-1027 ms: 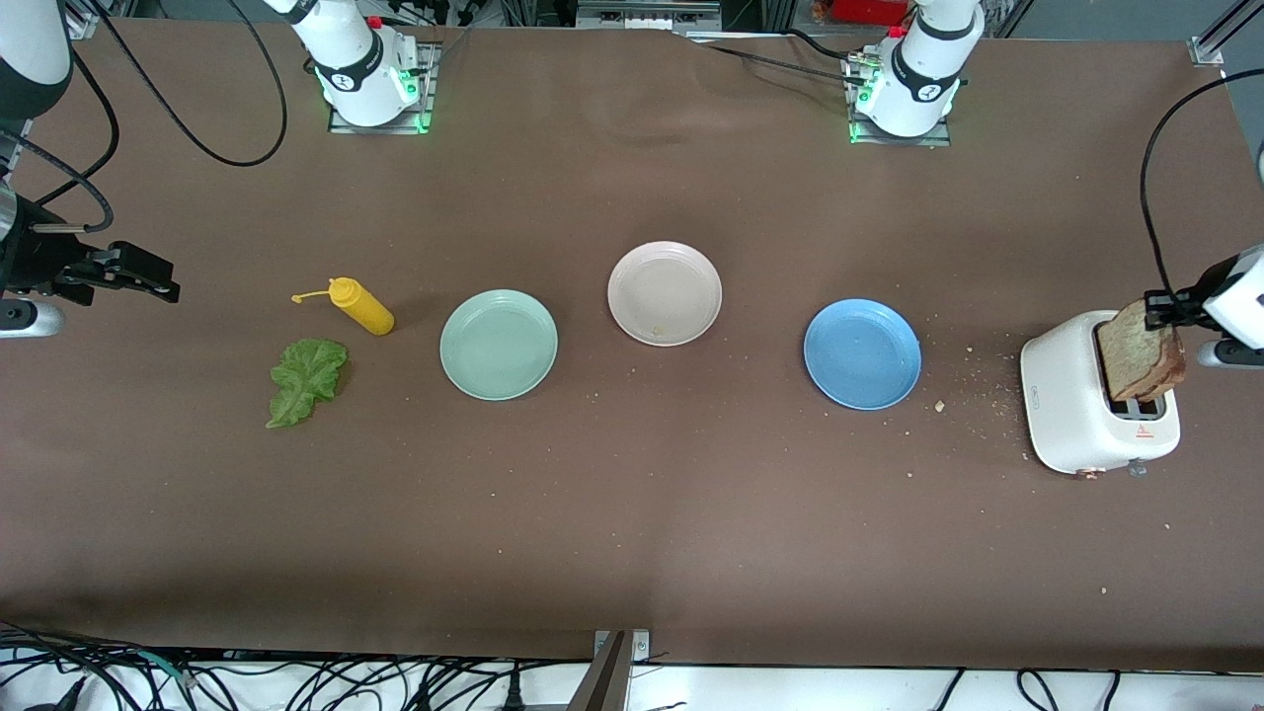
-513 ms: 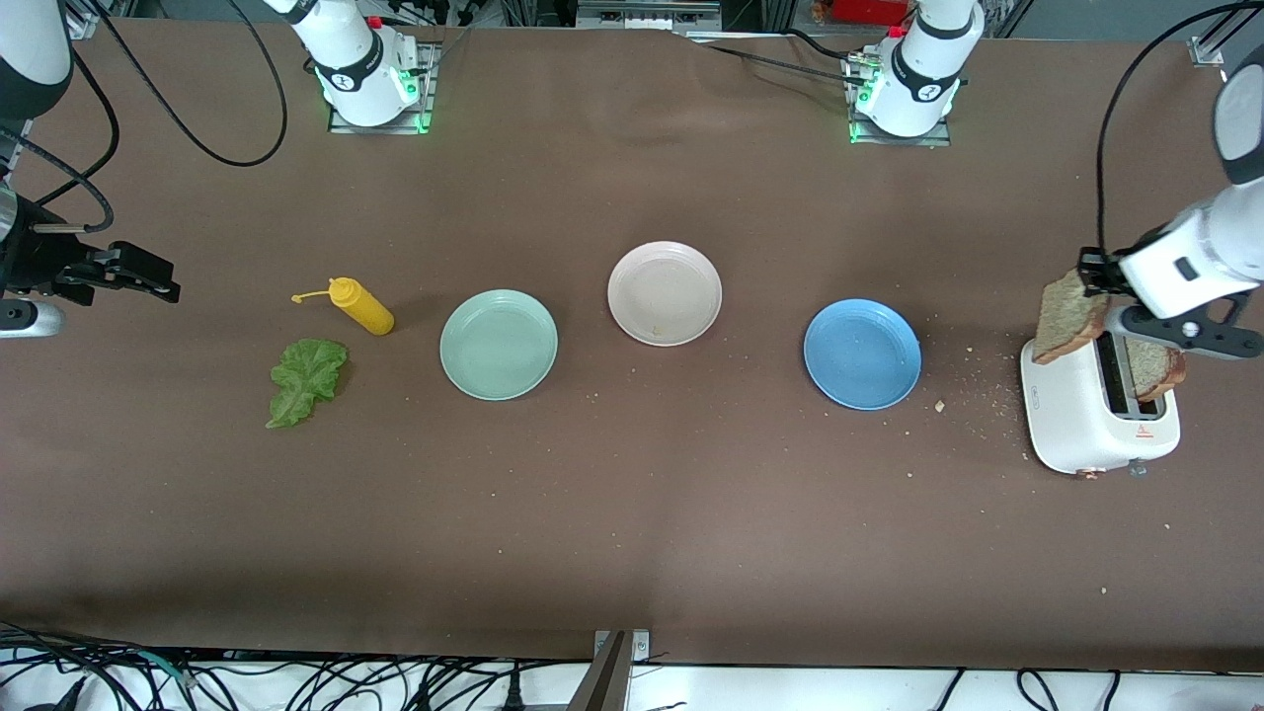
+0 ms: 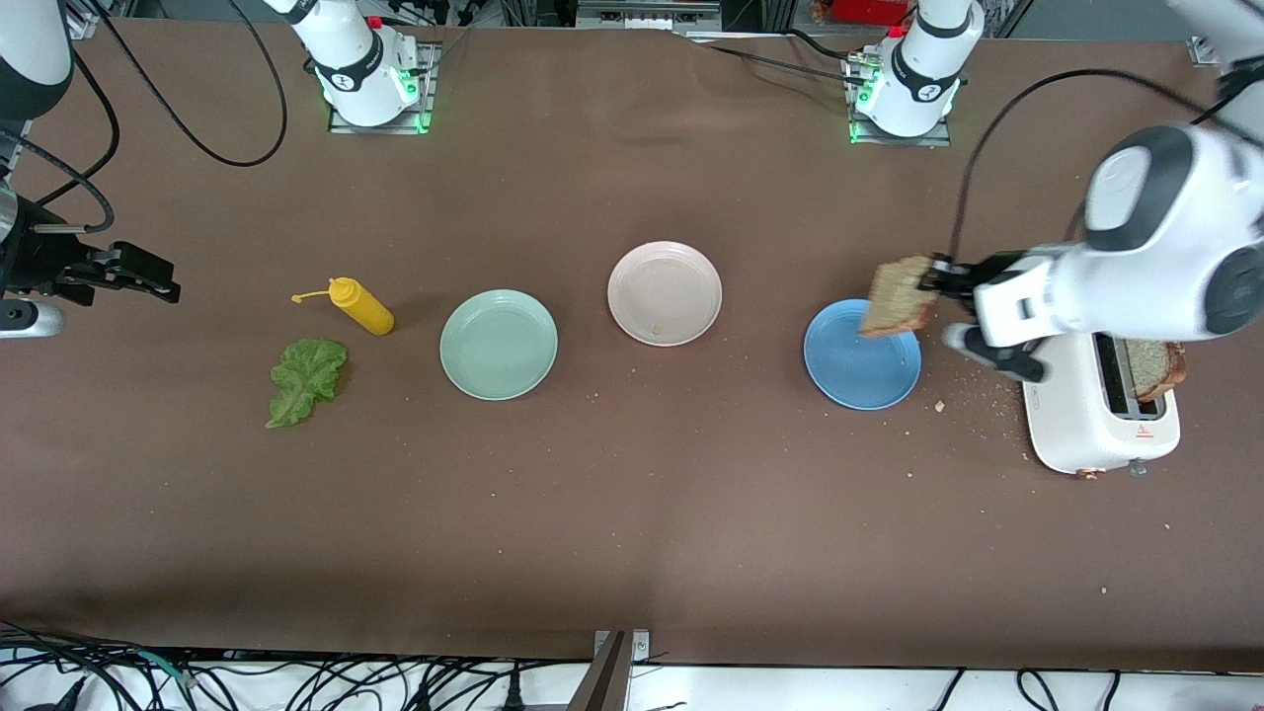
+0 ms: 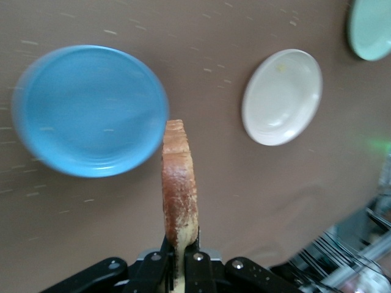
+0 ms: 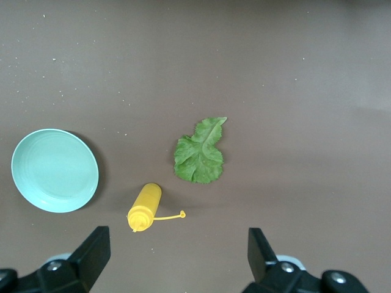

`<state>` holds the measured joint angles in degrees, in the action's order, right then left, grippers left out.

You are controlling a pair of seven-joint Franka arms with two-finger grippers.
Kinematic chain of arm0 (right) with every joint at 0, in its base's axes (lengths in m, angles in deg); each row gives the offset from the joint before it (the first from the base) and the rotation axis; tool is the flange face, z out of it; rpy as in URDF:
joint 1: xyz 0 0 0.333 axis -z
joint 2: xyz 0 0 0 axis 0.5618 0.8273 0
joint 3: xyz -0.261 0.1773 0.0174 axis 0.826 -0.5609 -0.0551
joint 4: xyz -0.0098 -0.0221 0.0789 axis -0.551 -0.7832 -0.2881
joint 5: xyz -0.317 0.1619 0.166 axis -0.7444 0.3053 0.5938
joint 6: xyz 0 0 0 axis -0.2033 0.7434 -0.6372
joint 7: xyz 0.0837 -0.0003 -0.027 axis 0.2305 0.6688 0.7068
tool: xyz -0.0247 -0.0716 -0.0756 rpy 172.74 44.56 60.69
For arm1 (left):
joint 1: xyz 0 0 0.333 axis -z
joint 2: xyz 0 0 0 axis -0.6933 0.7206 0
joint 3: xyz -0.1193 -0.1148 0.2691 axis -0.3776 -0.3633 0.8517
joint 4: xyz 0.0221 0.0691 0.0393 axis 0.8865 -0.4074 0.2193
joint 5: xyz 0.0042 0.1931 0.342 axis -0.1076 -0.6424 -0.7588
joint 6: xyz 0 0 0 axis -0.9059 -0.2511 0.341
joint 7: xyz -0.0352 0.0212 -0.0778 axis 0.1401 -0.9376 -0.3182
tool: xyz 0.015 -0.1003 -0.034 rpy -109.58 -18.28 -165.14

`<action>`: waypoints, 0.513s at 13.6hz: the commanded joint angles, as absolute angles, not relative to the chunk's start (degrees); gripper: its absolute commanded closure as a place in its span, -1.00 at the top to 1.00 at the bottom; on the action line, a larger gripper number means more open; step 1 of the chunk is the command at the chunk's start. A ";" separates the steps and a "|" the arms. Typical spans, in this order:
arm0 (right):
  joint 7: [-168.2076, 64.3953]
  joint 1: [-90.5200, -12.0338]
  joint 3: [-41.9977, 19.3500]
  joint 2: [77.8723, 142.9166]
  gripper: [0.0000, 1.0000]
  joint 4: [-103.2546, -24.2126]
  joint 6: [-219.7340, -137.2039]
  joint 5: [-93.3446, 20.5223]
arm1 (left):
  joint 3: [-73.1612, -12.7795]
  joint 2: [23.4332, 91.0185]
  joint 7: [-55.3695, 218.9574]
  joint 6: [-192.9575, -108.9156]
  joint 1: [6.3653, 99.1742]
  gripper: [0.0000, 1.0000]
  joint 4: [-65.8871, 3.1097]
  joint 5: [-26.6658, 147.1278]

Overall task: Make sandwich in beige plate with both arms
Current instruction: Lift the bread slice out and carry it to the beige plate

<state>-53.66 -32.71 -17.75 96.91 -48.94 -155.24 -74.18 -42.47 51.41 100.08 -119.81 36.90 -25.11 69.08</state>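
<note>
My left gripper point(image 3: 933, 277) is shut on a slice of brown toast point(image 3: 897, 296) and holds it on edge over the blue plate point(image 3: 857, 367). The left wrist view shows the toast point(image 4: 179, 189) edge-on between the fingers, with the beige plate point(image 4: 282, 96) farther on. The beige plate point(image 3: 664, 292) sits mid-table and holds no food. A second slice of toast point(image 3: 1155, 367) stands in the white toaster point(image 3: 1076, 415). The green lettuce leaf point(image 3: 304, 379) lies toward the right arm's end of the table, also in the right wrist view point(image 5: 200, 154). My right gripper point(image 3: 148, 278) is open and waits high over that end.
A mint-green plate point(image 3: 498, 344) sits between the lettuce and the beige plate. A yellow squeeze bottle point(image 3: 359, 305) lies on its side beside the lettuce. Crumbs are scattered between the blue plate and the toaster.
My left gripper lifted the toast out of the toaster and carried it toward the table's middle, over the blue plate. The right arm has not moved.
</note>
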 commanded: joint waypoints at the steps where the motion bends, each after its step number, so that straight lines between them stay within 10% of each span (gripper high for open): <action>1: -53.51 -32.42 -18.00 96.95 1.00 -48.65 -155.49 -73.52 | -42.22 55.42 98.88 -118.41 40.72 -1.00 -23.44 75.65; 7: -53.51 -32.42 -18.00 96.95 1.00 -48.65 -155.49 -73.52 | -42.31 70.34 114.12 -118.50 42.58 -1.00 -23.70 97.19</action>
